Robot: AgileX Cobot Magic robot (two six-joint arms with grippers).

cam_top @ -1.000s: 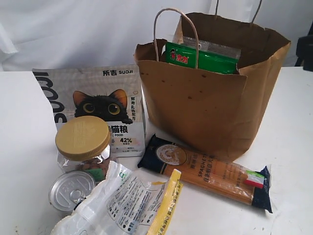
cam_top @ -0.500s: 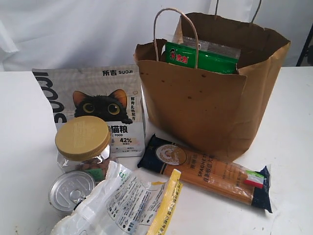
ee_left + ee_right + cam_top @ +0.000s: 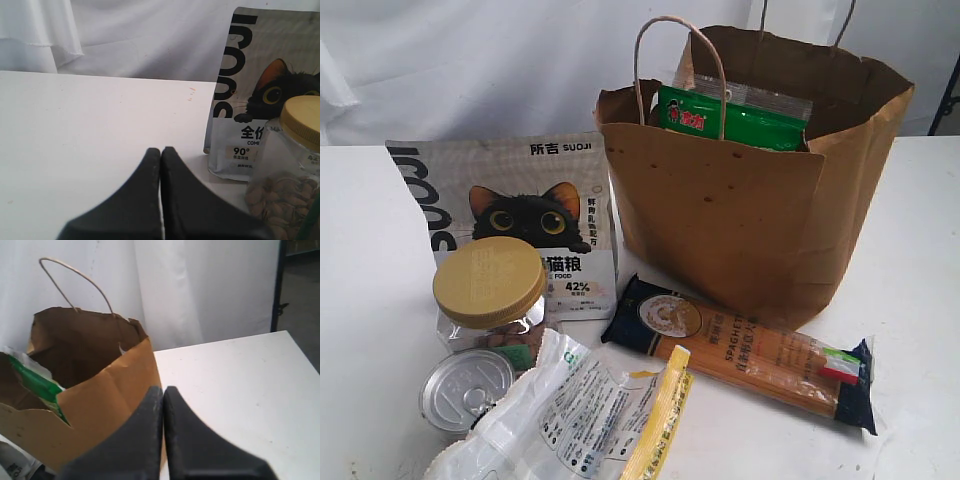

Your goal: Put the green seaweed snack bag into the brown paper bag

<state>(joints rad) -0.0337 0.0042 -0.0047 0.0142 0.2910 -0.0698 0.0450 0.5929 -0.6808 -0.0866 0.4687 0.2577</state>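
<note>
Green seaweed snack bag is inside the brown paper bag, standing on edge. Its glossy top and clear sealed strip poke above the front rim, behind one twisted loop handle. The kraft paper is matte and creased, with an uneven rim and small dark spots on the front wall. The bag stands upright on the white table.

Left gripper: black tapered fingers pressed together, nothing between them, over bare tabletop. Right gripper: same, fingers together and empty. The paper bag's wall is right behind the tips, and I can't tell if they touch.

No arm shows in the exterior view, so only the wrist views give me the grippers. Only the exterior shows the spaghetti packet lying flat in front of the paper bag, the round metal tin and the crinkly white-and-yellow pouch.

Left wrist view picks up the grey cat-food bag, upright, and the clear jar with its ribbed gold lid and pale nuts visible through the wall. Right wrist view looks into the paper bag's open mouth: green packet by one inner wall, a handle loop arching up
</note>
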